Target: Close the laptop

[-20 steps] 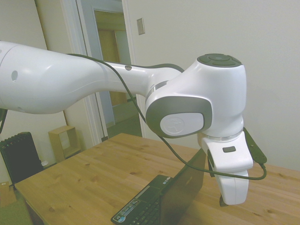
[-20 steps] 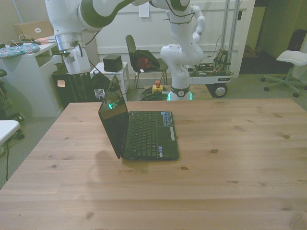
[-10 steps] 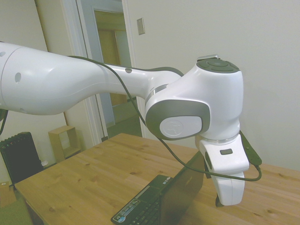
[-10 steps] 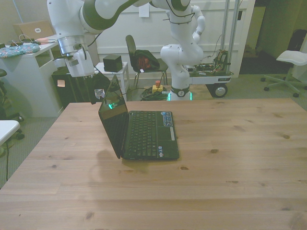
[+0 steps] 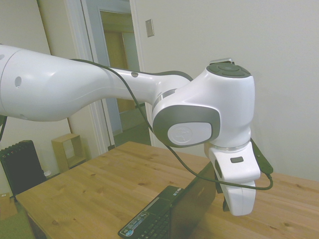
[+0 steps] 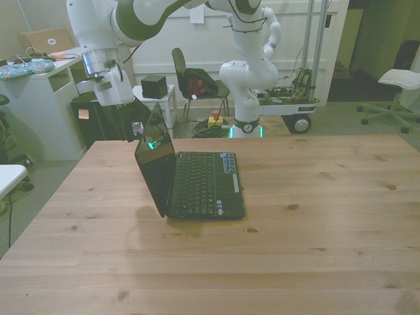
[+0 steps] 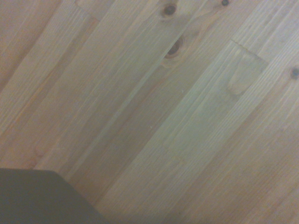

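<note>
We start with the wooden table (image 6: 315,216), which fills most of the front view and carries only one object. Above its far edge on the front view's left hangs our white arm (image 5: 75,89); in the side view its big wrist joint blocks much of the scene.

The laptop (image 6: 197,184) sits on the table left of centre in the front view, nearer the far edge than the near one. Its base lies flat with the keyboard (image 6: 197,180) facing up. The lid (image 6: 152,161) stands open on the side toward the front view's left, tilted slightly back past upright, with the hinge line running from the far edge toward the near one. In the side view the lid (image 5: 197,204) rises just in front of the wrist housing.

The gripper (image 6: 133,128) hangs behind the lid's outer face, near its far top corner, and does not seem to touch it. We judge it is placed there so a push toward the front view's right would fold the lid onto the keyboard. Whether the jaws are apart or together we cannot tell; they are too small and dark in the front view and mostly hidden in the side view.

The wrist view shows bare planks and a dark corner (image 7: 37,198), probably the lid's edge. The closing push has not yet begun.
</note>
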`<state>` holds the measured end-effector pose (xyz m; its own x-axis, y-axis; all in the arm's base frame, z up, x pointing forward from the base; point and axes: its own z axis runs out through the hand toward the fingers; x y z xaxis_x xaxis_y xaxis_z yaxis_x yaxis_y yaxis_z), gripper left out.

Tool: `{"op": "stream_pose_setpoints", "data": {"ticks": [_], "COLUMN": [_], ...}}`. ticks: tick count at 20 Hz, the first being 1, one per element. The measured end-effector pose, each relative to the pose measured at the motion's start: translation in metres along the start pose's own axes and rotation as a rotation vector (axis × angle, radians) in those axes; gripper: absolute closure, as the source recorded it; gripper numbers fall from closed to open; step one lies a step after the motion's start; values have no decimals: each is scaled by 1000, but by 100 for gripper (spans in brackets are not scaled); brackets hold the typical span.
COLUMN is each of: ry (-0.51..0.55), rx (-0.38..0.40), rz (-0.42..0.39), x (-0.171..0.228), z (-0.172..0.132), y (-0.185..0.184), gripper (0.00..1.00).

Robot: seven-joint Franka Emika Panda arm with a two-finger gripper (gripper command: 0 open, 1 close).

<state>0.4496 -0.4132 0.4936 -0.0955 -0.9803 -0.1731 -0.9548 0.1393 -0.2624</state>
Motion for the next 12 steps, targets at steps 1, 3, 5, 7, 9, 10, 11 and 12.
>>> {"op": "stream_pose_setpoints", "data": {"ticks": [1, 3, 5, 7, 9, 10, 11, 12], "ry": [-1, -2, -5, -9, -12, -12, -13, -14], "rx": [1, 2, 1, -2, -4, -5, -6, -7], "rz": [-3, -7, -13, -20, -28, -33, -39, -45], "x": [-1, -3, -5, -8, -12, -14, -16, -20], "z": [0, -2, -2, -2, -2, -2, -1, 0], "y": [-1, -2, -2, -3, -5, -6, -8, -10], "gripper": [100, 100, 100, 100, 100, 100, 100, 100]}}
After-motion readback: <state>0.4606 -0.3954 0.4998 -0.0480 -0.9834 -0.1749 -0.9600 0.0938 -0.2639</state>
